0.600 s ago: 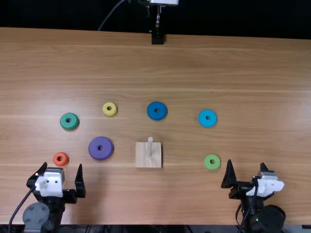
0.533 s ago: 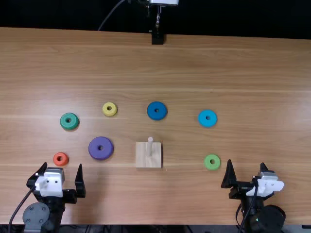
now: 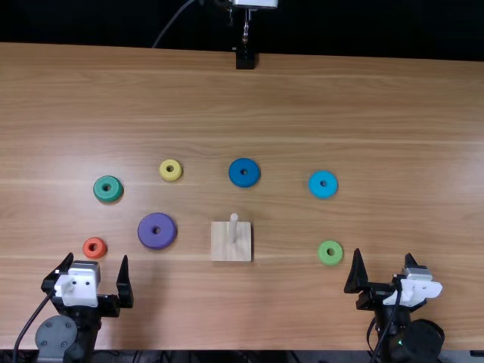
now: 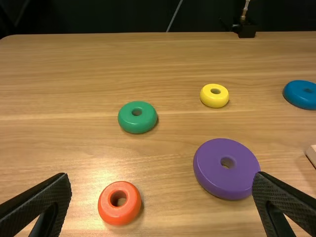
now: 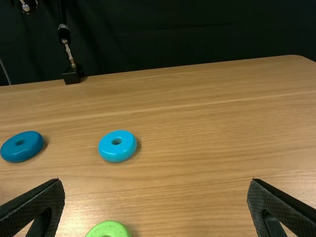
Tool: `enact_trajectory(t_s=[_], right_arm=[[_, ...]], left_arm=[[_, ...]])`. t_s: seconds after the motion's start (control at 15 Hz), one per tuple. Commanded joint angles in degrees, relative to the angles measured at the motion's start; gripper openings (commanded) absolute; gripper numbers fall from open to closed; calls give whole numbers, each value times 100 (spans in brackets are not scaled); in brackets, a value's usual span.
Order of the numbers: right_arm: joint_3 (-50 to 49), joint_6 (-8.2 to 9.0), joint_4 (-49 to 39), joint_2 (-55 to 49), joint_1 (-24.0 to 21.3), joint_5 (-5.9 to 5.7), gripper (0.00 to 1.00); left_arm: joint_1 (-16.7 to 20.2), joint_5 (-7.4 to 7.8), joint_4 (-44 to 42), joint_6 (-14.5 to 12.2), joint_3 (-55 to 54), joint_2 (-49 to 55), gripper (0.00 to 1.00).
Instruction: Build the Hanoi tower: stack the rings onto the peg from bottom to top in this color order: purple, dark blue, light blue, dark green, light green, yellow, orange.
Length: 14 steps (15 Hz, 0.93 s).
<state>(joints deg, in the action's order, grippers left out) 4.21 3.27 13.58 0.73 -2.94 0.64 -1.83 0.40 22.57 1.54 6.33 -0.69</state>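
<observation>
The purple ring point(image 3: 147, 233), likely the first pick, lies flat on the counter point(image 3: 302, 98), ahead and to the right of the open, empty left hand point(image 3: 97, 259), toward the peg point(image 3: 233, 228); the right hand point(image 3: 383, 254), also open, is farther off.

Light green ring point(image 5: 108, 227) (only partly, mind) cut off by the right wrist view's edge.

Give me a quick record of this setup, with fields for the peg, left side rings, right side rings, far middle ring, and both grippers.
peg: bare, upright on its wooden block
left side rings: purple ring, dark green ring, yellow ring, orange ring
right side rings: light blue ring, light green ring
far middle ring: dark blue ring
left gripper: open, empty
right gripper: open, empty
</observation>
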Motion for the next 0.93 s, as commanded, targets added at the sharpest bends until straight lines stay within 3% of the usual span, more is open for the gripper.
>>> enact_trajectory(t_s=[0.0, 0.87], right_arm=[[-324, 0, 420, -73, -49, 9, 100], [-324, 0, 420, -73, -49, 9, 100]], left_arm=[[16, -62, 327, -28, -633, 69, 100], [103, -62, 348, -28, -633, 69, 100]])
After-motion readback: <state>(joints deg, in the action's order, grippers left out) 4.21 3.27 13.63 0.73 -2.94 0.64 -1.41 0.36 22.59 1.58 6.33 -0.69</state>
